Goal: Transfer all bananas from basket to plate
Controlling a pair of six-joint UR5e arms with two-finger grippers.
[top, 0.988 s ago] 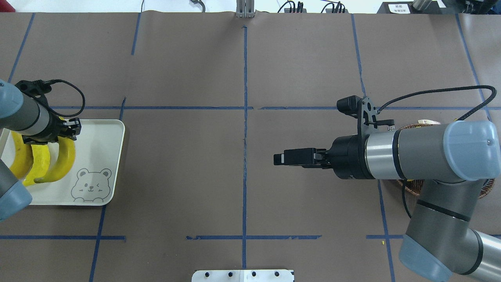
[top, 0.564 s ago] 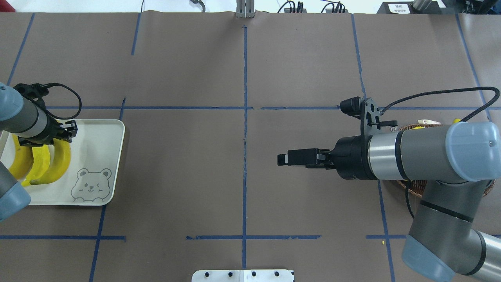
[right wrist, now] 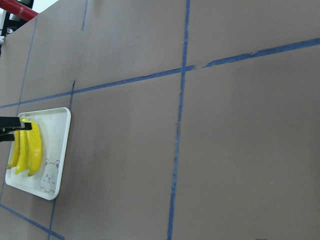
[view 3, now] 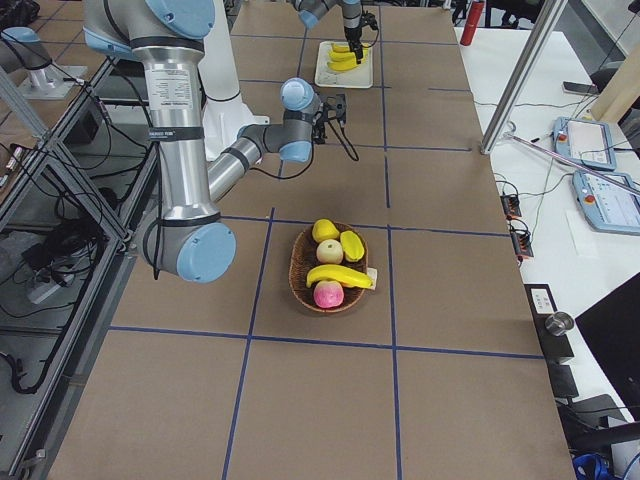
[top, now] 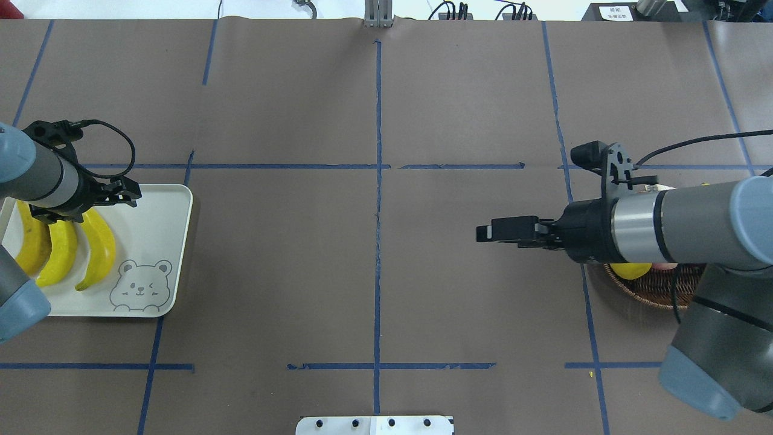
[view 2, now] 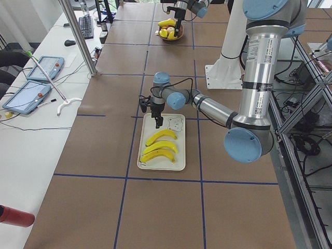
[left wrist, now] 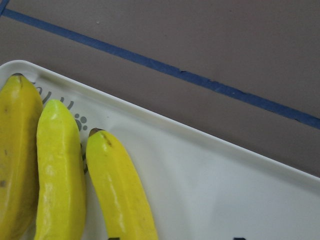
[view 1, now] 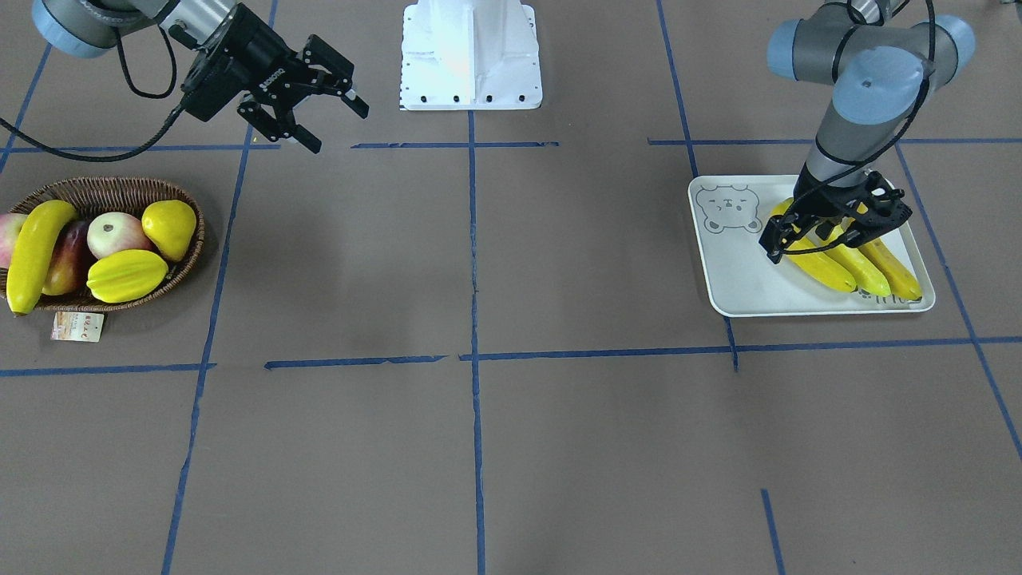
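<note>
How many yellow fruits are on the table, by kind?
bananas: 4 (3 on the plate, 1 in the basket)
starfruit: 1
pear: 1
Total: 6

Woven wicker basket (view 1: 172, 279); glossy plate (view 1: 750, 287)

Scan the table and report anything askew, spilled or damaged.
Nothing is spilled or damaged. The only oddity: one banana lies on top of the other fruit in the basket, one end poking over the rim. The three bananas on the plate lie neatly side by side.
</note>
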